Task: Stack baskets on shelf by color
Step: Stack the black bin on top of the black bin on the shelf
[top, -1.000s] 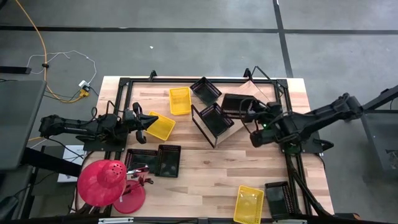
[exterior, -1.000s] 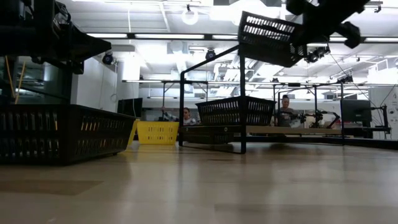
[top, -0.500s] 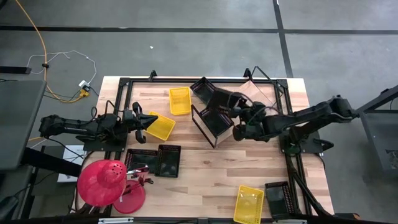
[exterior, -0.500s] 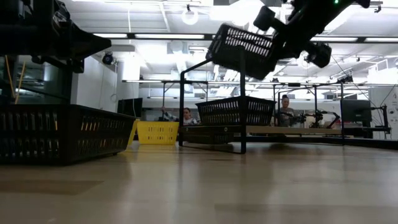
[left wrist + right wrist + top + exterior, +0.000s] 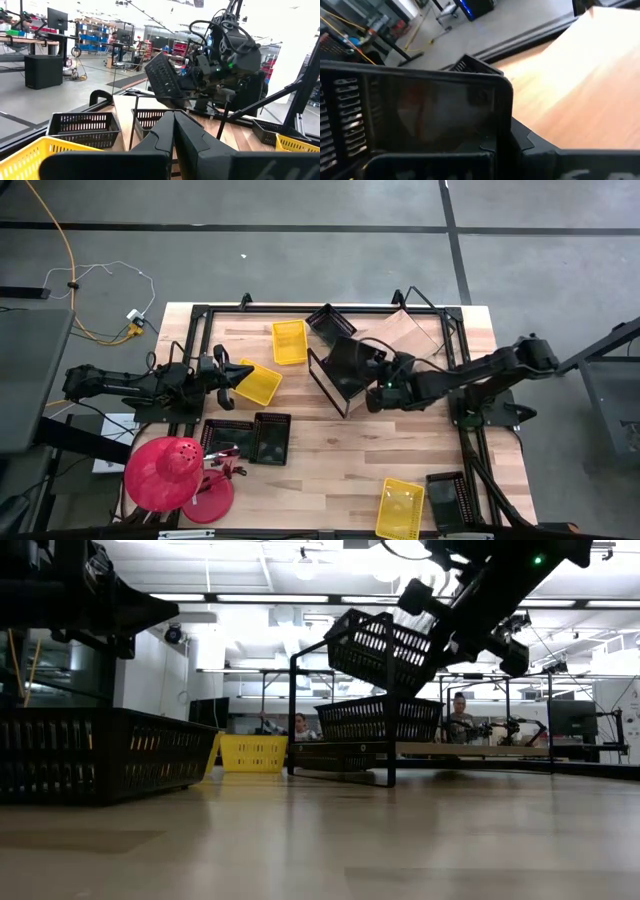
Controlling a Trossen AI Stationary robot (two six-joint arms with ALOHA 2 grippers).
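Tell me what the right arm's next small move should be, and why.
Probably lower the black basket into the black one already on the shelf. The right gripper holds it tilted in the air just above that basket, same color.

The shelf (image 5: pixel 420 330) stands at the desk's (image 5: pixel 330 465) far edge, right of centre. One basket (image 5: pixel 331 323) lies at its left end; a second (image 5: pixel 381 648) hangs tilted above a third (on the shelf) (image 5: pixel 380 717) — held by the right end effector (image 5: pixel 385 370). Two more baskets (image 5: pixel 253 437) sit near the left front.

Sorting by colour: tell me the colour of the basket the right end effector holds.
Black basket, clearest in the low view.
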